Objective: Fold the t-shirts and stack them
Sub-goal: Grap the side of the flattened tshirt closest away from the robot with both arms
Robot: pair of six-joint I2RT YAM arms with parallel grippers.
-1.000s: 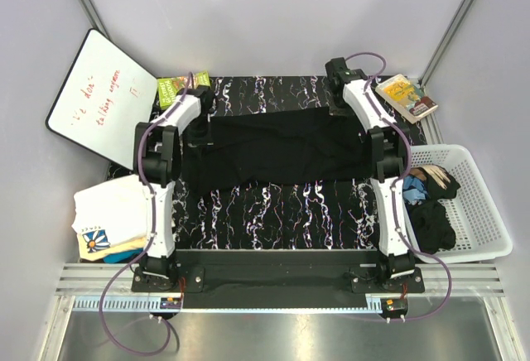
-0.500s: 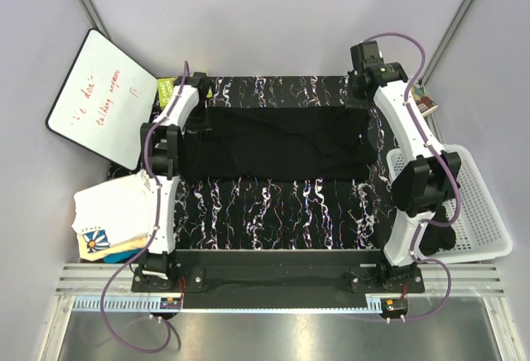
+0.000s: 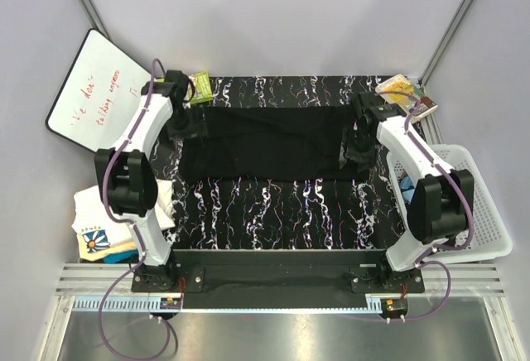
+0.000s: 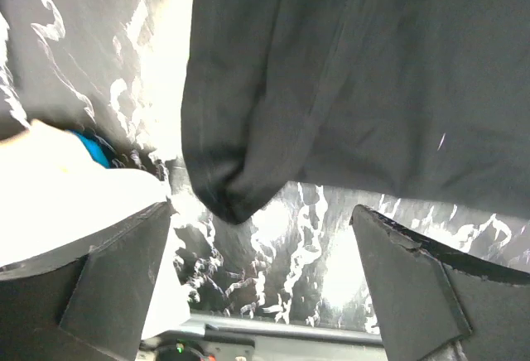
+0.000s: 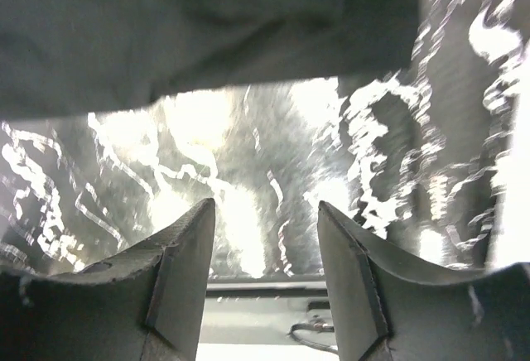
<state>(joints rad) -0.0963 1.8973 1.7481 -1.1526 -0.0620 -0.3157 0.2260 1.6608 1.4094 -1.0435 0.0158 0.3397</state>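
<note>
Top camera overhead; wrist cameras close, low; all share black t-shirt point(image 3: 273, 141).

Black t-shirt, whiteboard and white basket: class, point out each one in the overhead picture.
black t-shirt point(image 3: 273, 141), top view, middle of the cloth.
whiteboard point(image 3: 99, 100), top view, middle of its face.
basket point(image 3: 489, 204), top view, its right rim.

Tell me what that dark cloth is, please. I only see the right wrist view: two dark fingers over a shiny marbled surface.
Observer: It is a plain black cloth t-shirt, spread flat in a wide rectangle on the black marbled table.
Visitor: Is the other arm gripping it?
Observer: No. The left gripper stands open over the shirt's left end, nothing between its fingers.
Visitor: Any other shirts around?
Observer: Yes, a white folded t-shirt with a blue-and-yellow square print lies left of the left arm's base.
</note>
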